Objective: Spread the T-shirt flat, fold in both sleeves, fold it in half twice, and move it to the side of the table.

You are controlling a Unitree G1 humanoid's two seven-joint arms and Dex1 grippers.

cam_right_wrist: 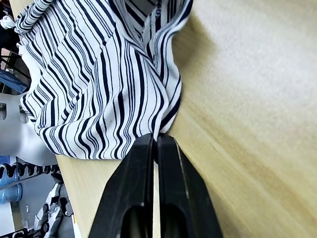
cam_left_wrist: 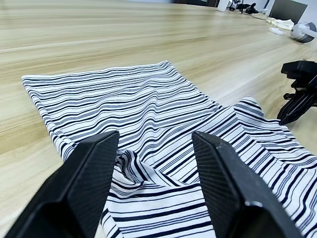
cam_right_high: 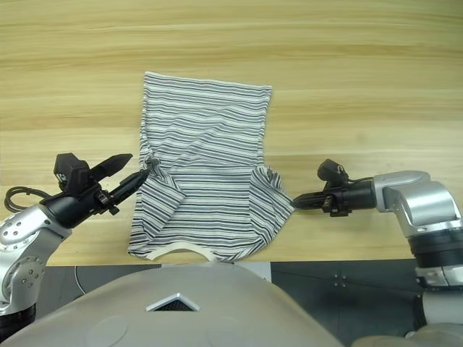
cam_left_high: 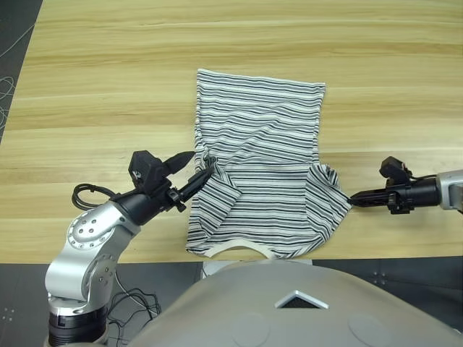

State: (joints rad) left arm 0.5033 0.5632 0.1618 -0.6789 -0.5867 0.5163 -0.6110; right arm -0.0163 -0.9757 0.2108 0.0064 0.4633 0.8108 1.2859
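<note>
My L gripper (cam_left_high: 200, 164) sits low over the table (cam_left_high: 108, 72) at the T-shirt (cam_left_high: 260, 137)'s L edge, approx mid-length. Fingers are spread, nothing clamped. The fingertip nearer me touches the bunched cloth at the edge, the other is over bare wood just beside it. L wrist cam: both fingers (cam_left_wrist: 94, 168) wide apart, striped cloth in the gap, small ruck right ahead of them.

T-shirt: b/w stripes, lying mid-table. Collar (cam_left_high: 239, 249) is toward me, right at the near table edge; hem (cam_left_high: 260, 78) is on the far side. Far half is fairly flat w/ a few diagonal wrinkles. L sleeve (cam_left_high: 217, 191) looks folded in over the body. R sleeve (cam_left_high: 327, 189) isn't flat: rucked up, sticking out to the R, its edge drawn to a point.

My R gripper (cam_left_high: 352, 200) is at that point, low on the table, just off the shirt's R side. Fingers are pressed together w/ a bit of the R sleeve edge pinched at the tips. R wrist cam shows the same: striped cloth runs straight into the closed tips, wood alongside.
</note>
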